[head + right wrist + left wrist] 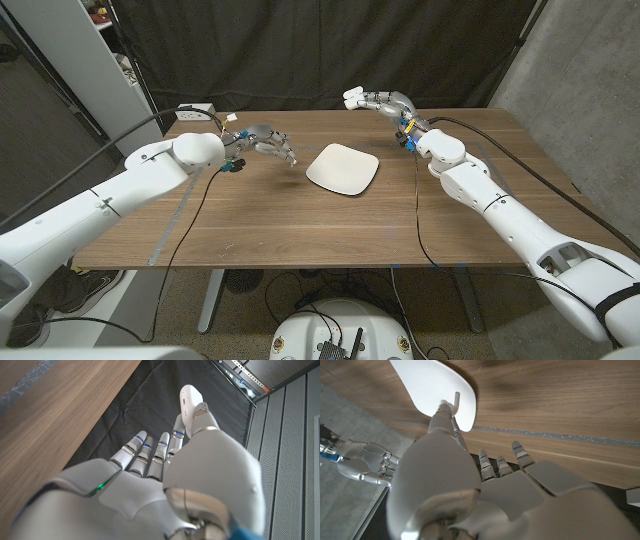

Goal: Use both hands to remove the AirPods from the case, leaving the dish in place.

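My right hand [383, 101] is raised over the table's far edge and holds the white AirPods case [355, 97] at its fingertips. In the right wrist view the case [190, 402] sits pinched at the tip of my right hand [165, 480]. My left hand [265, 143] hovers just left of the white dish [342, 168], its fingers curled. In the left wrist view a small white AirPod stem [456, 398] pokes out of the fingertips of my left hand [450, 475], in front of the dish [432, 382]. The right hand [365, 462] appears there too, farther off.
A white power box [195, 112] with cables sits at the table's back left corner. A strip of blue tape [168, 236] runs along the left part of the table. A white shelf unit [95, 60] stands beyond the left side.
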